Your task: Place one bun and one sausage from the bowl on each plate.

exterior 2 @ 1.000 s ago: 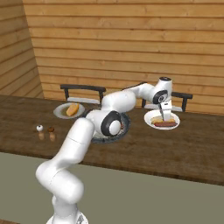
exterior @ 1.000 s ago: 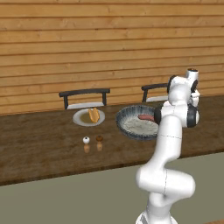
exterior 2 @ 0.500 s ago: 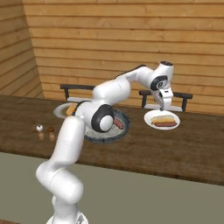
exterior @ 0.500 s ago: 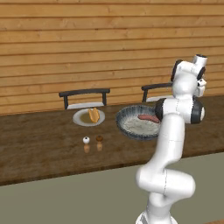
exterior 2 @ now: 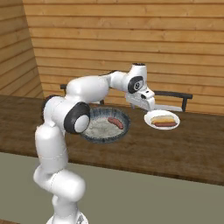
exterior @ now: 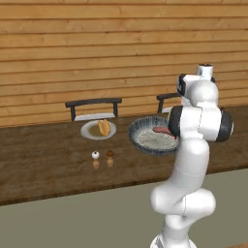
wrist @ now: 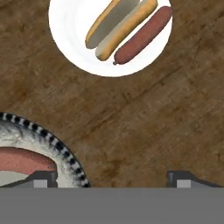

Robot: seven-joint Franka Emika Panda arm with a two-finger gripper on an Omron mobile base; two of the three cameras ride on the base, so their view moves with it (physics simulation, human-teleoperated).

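The dark grey bowl [exterior 2: 94,134] [exterior: 145,144] [wrist: 59,146] sits mid-counter with one sausage [exterior 2: 115,123] [exterior: 162,131] [wrist: 24,160] lying in it. To its right, one white plate [exterior 2: 153,123] [wrist: 70,43] carries a bun [exterior 2: 161,118] [wrist: 120,24] with a sausage [exterior 2: 166,124] [wrist: 143,36] beside it. The other plate [exterior: 88,131], on the left, holds a bun [exterior: 103,127]. My gripper [exterior 2: 143,105] [wrist: 111,179] hovers open above the counter between bowl and right plate, its fingers wide apart with nothing in them.
A salt shaker [exterior: 96,158] and a pepper shaker [exterior: 110,156] stand in front of the left plate. Dark chairs [exterior: 93,105] [exterior 2: 174,95] stand behind the counter, against the wooden wall.
The gripper has lifted off the right plate and swung back toward the bowl. The sausage stays on that plate beside the bun.
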